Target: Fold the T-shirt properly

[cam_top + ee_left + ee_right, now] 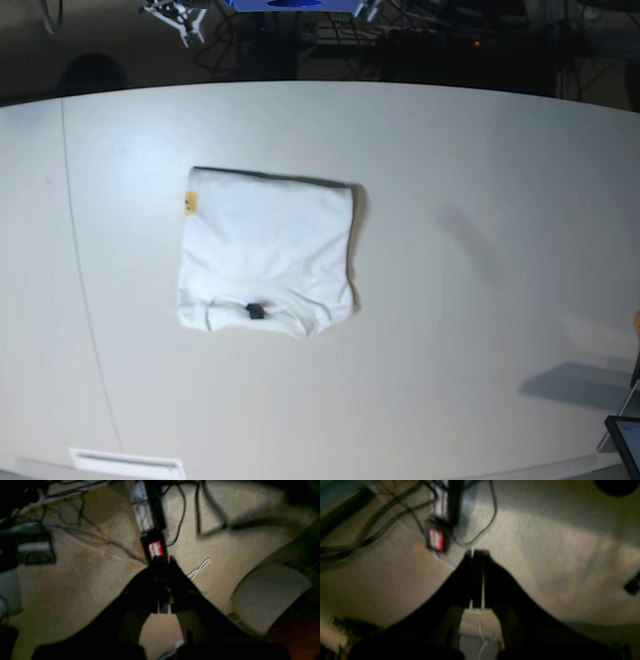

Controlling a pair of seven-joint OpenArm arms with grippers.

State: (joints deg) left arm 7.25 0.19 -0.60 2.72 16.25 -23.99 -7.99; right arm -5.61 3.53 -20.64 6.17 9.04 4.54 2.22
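Note:
The T-shirt [265,250] lies folded into a compact white rectangle left of centre on the white table [480,200], plain side up. A small yellow patch shows at its far left corner and a dark tag at its near edge. Neither arm appears in the base view. In the left wrist view my left gripper [163,560] is shut with nothing between its fingers, held above a beige floor. My right gripper [476,552] is likewise shut and empty over the floor. Neither wrist view shows the T-shirt.
Cables and a black box with a red label [155,548] lie on the floor under the left gripper; the same kind of box [436,540] shows in the right wrist view. A pale rounded object [270,592] sits at right. A white strip [127,463] lies at the table's front edge.

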